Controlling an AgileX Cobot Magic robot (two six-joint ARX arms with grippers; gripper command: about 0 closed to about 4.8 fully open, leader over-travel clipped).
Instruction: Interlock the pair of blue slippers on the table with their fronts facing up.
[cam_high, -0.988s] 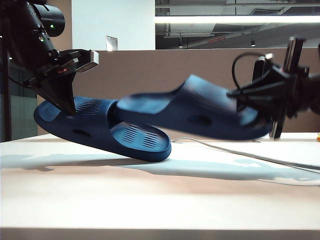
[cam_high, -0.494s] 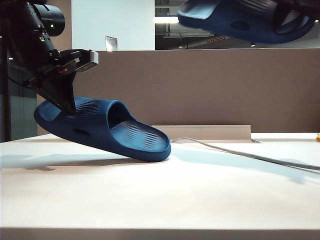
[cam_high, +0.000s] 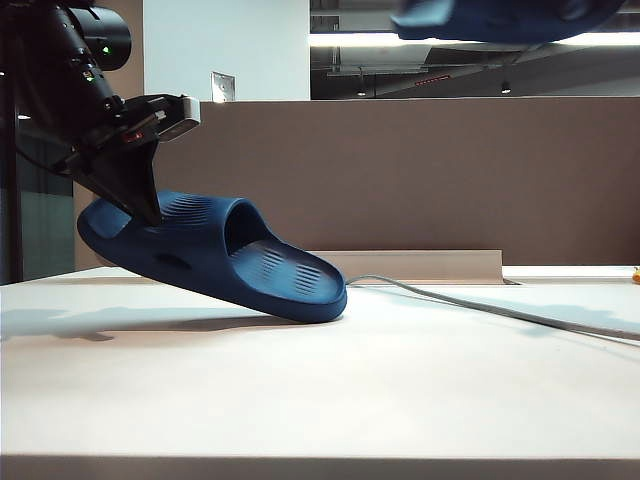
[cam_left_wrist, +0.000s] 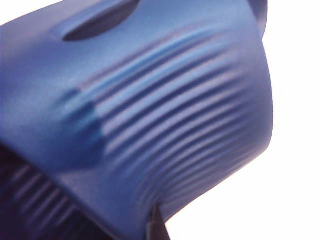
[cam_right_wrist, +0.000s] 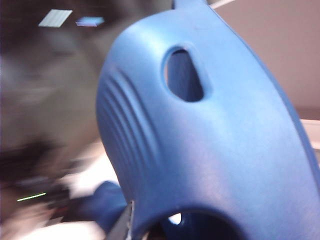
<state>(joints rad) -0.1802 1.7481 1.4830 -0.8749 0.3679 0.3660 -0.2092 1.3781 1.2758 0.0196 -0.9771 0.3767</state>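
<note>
Exterior view: left claw (cam_high: 148, 212) clamped on one slipper's (cam_high: 215, 255) strap, toe resting on the bench (cam_high: 320, 390). Right claw (cam_right_wrist: 129, 220) closed on the second slipper (cam_high: 505, 18), high overhead.

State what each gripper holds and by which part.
Left gripper: one blue slipper, gripped at its strap. Right gripper: the other slipper, lifted high; grip spot unclear.

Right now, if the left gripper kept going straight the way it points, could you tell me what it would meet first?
The left gripper points steeply down and is shut on the strap of the slipper. Straight on, it would press through the strap into that slipper's footbed, with the table below, though depth is unclear.
</note>
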